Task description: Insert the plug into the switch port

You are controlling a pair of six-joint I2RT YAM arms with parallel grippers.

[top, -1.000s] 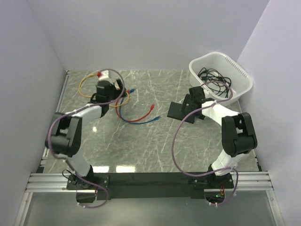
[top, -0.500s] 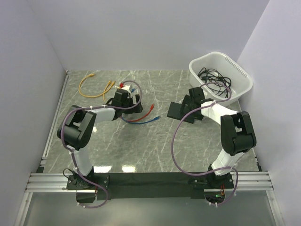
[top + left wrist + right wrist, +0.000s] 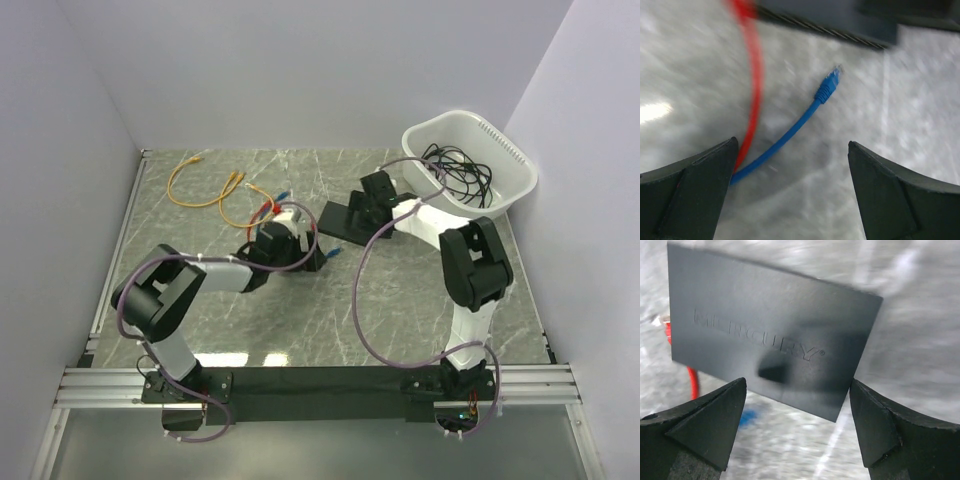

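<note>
Marble tabletop with a tub of leads and loose patch cables

A white plastic tub sits at the table's 1 o'clock corner, with a tangle of black cables inside it. Orange-yellow patch cables lie looped at 11 o'clock on the grey veined marble tabletop. A red cable curves over the marble nearer the centre. Aluminium rails run along the 6 o'clock edge, and plain white walls enclose the other sides.

A robot lab cell: plain white walls enclose a marbled table with aluminium rail.
</note>
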